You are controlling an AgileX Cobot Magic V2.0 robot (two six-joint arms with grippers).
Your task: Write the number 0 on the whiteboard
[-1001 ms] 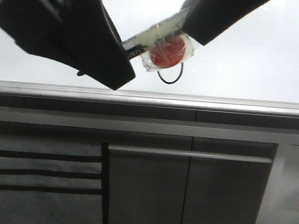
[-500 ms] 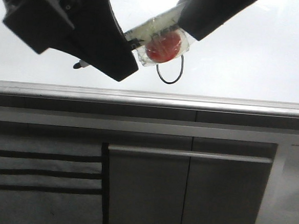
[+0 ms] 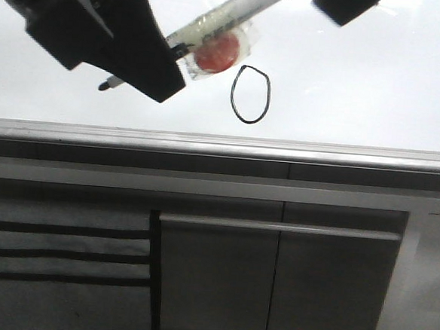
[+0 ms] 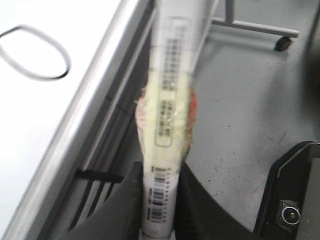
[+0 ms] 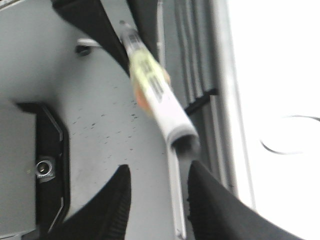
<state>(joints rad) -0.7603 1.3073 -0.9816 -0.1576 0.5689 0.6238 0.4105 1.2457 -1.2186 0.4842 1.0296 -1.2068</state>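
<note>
The number 0 (image 3: pixel 251 95) is a closed black oval on the whiteboard (image 3: pixel 361 84), just above its grey edge strip (image 3: pixel 221 144). It also shows in the left wrist view (image 4: pixel 32 52) and partly in the right wrist view (image 5: pixel 290 135). My left gripper (image 3: pixel 167 59) is shut on a white marker pen (image 3: pixel 238 8) wrapped in tape with a red patch (image 3: pixel 216 53). The pen's black tip (image 3: pixel 105 86) pokes out left of the 0 and is off the ink. My right gripper (image 3: pixel 343 6) is open and empty, apart from the pen's rear end (image 5: pixel 182 142).
Dark grey cabinet panels (image 3: pixel 273 274) with a handle bar (image 3: pixel 276 226) lie below the board edge. The wrist views show speckled grey floor (image 4: pixel 240 125), a caster wheel (image 4: pixel 282 44) and black robot housing (image 4: pixel 295 200).
The right gripper let go of the pen's rear end and drew away up and right. The left gripper carried the pen left and up, uncovering the whole 0.
</note>
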